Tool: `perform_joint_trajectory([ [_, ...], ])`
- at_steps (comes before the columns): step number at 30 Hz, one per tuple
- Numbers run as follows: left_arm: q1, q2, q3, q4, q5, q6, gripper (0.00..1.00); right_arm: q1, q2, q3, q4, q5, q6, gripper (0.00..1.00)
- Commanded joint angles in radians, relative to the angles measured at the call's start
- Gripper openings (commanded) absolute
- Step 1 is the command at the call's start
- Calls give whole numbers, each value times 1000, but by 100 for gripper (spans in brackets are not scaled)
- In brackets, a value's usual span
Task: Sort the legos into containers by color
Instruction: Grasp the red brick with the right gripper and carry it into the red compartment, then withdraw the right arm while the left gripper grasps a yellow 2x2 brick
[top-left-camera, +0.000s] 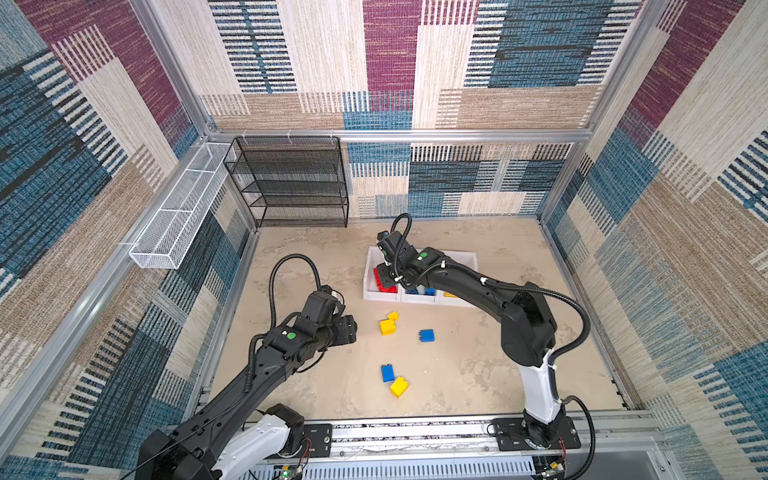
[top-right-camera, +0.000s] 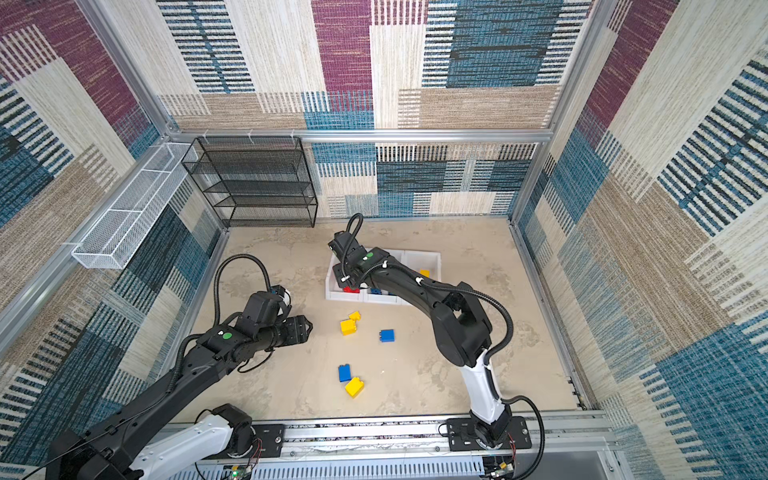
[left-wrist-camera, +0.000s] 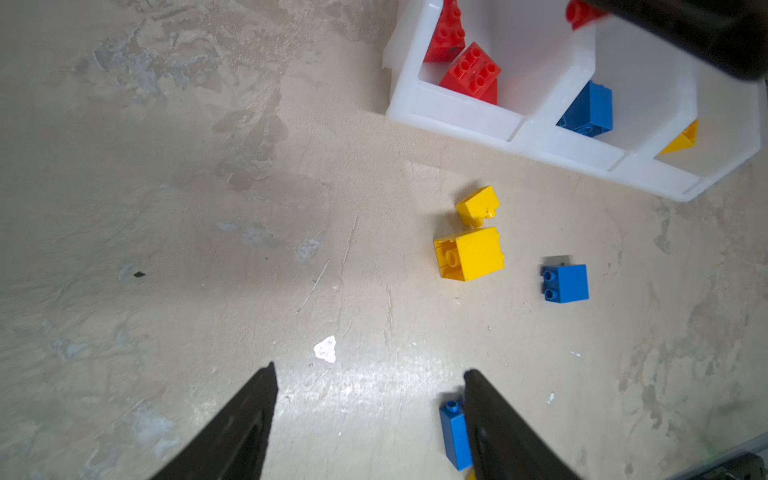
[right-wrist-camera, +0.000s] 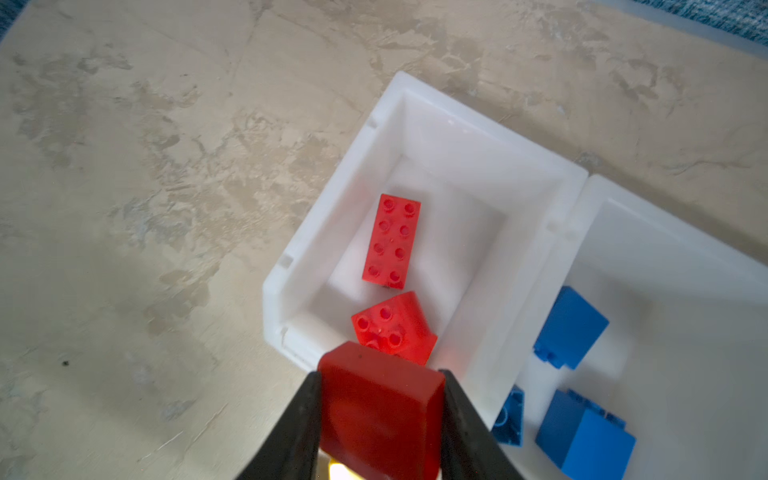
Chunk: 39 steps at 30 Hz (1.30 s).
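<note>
My right gripper (right-wrist-camera: 379, 374) is shut on a red lego (right-wrist-camera: 380, 411), held over the front lip of the left container (right-wrist-camera: 415, 137). Two more red legos (right-wrist-camera: 392, 241) lie inside it. The middle container (right-wrist-camera: 665, 232) holds blue legos (right-wrist-camera: 571, 326), and the right one (left-wrist-camera: 656, 174) holds a yellow lego (left-wrist-camera: 681, 139). My left gripper (left-wrist-camera: 370, 369) hangs open above the bare table, left of the loose legos. Those are two yellow (top-left-camera: 387, 326), a blue (top-left-camera: 427, 335), and nearer the front another blue (top-left-camera: 387, 372) touching a yellow (top-left-camera: 399, 386).
A black mesh shelf rack (top-left-camera: 291, 183) stands at the back left, against the rear wall. A white wire basket (top-left-camera: 178, 216) hangs on the left wall. The arms' base rail (top-left-camera: 415, 432) runs along the front edge. Patterned walls close in the table.
</note>
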Motion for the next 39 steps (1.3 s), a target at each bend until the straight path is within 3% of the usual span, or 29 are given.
perform_joint_trajectory([
  [1,0,-10,-8,0,12,-15,74,-25,83,109,-79,5,-26,42],
  [7,1,-20,-18,-7,14,-20,74,-32,135,188,-109,-5,-20,64],
  [10,1,-16,-21,-2,22,-20,74,-32,123,174,-106,-2,-20,70],
  [21,1,-4,-27,14,62,-11,75,-32,26,90,-79,-8,6,72],
  [32,-19,58,-50,55,182,-8,75,-4,-290,-358,44,-16,83,72],
  [39,-165,82,-67,57,193,-8,75,31,-469,-637,76,-13,172,72],
])
